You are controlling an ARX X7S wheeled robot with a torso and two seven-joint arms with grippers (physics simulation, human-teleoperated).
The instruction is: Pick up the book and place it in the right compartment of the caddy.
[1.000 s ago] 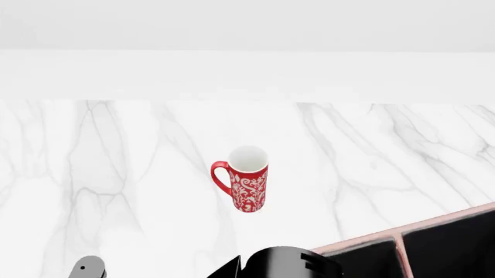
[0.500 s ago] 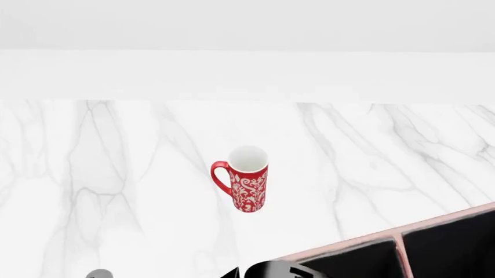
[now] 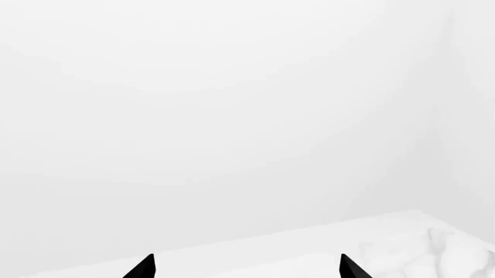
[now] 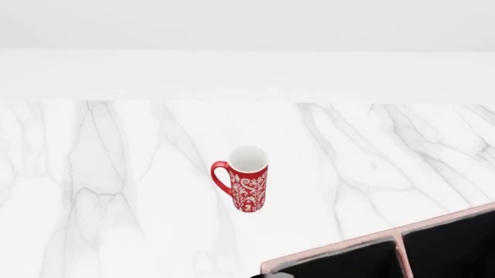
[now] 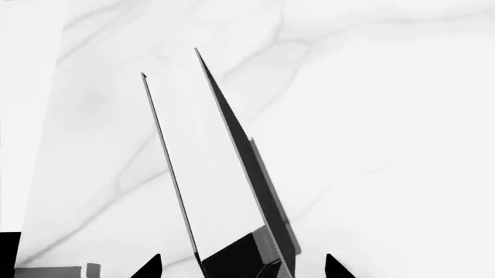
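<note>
The book (image 5: 232,191), stiff and probably heavy, stands between the right gripper (image 5: 241,267) fingertips; whether they clamp it, I cannot tell.

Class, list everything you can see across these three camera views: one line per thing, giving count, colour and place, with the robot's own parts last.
Red patterned ceramic mug: one, red with white scrollwork and white inside, upright mid-counter, handle toward the robot's left.
White grey-veined marble counter: one, under everything.
Reddish-brown leather-look caddy: one, pale pink rim and divider, black-lined compartments, at the head view's lower right corner; only part shows.
Thick black-covered book: one, black covers, white page edges, in the right wrist view between the fingertips, above the marble.
Plain white wall: behind the counter.
Left gripper: two black fingertips apart, nothing between them.
Right gripper: two black fingertips flanking the book; contact not visible.
</note>
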